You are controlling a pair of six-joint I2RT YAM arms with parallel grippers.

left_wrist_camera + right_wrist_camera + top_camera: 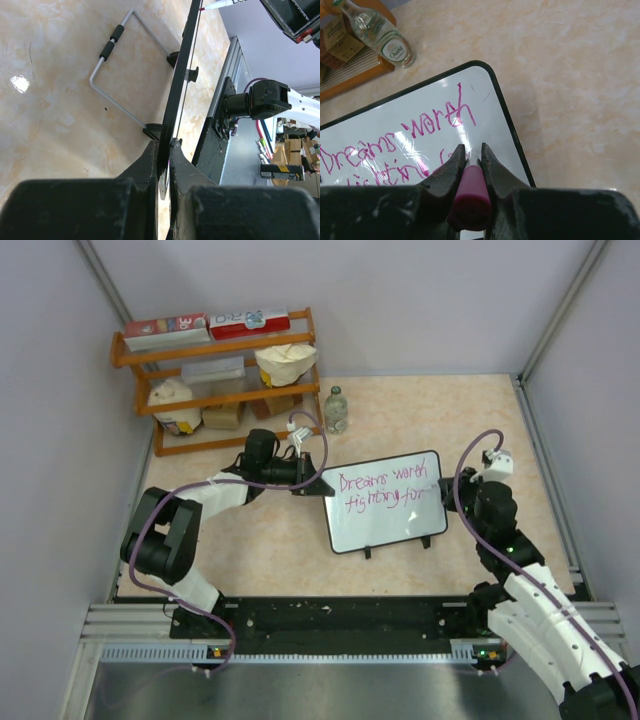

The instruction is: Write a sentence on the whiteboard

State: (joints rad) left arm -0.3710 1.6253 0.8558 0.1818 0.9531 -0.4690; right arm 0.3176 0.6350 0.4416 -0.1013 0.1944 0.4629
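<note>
While left gripper [165, 151] clamps whiteboard [385, 528], right gripper [472, 148] pinches marker [469, 201] (pink)

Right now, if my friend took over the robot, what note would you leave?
Left gripper: shut on the left edge of the whiteboard, steadying it.
Right gripper: shut on the pink marker, tip near the board's right side; I cannot tell if it touches.
Done: the sentence, "Dreams worth fighting for", sits in two lines.
Left: probably just lift the marker away and let go of the board.
</note>
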